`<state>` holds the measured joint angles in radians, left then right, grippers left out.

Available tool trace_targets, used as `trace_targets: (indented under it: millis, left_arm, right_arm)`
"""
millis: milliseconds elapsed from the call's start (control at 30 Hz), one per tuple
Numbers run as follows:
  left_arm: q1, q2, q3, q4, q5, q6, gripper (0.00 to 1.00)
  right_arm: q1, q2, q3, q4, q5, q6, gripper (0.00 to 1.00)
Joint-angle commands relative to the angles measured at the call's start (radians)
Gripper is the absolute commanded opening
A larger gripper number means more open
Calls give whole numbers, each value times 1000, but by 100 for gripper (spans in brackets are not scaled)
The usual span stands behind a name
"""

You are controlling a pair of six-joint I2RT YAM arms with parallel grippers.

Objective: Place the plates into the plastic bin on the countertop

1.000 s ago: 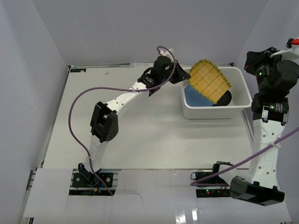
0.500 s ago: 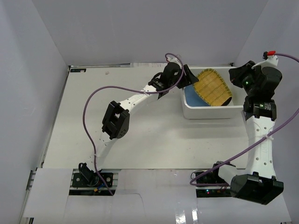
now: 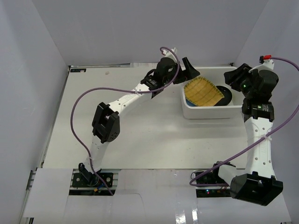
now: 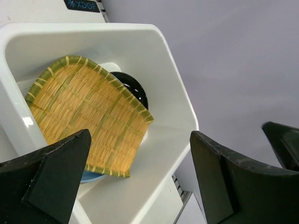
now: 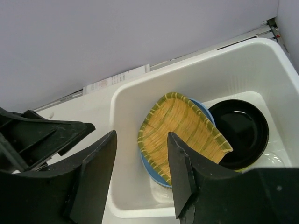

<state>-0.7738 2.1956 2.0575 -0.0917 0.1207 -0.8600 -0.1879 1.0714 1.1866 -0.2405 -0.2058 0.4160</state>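
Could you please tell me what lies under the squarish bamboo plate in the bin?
A light blue plate, only its rim showing, and the edge of a black plate. The bamboo plate covers anything else beneath.

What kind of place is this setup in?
Probably a lab robot cell, not a kitchen: a white tabletop boxed in by pale grey walls, two arms bolted at its near edge, and a white plastic bin holding plates.
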Motion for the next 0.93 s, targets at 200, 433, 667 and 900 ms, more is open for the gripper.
trace_targets:
  millis: [200,433,667,900]
  left_arm:
    - [1,-586,-284,-5,10,344,98]
    - [2,-1120,-767,-147,-217,472,98]
    - [2,-1549,-1123,-305,-372,420,98]
    - [2,-1653,-1222,-345,-375,389,98]
  right_arm:
    - [2,-140,-45,108,-291,61,90]
    - [18,-341,-203,161,-317,102,90]
    - [91,-494,-392,314,-440,121,90]
    - [97,-619,-478,330,-391,110,90]
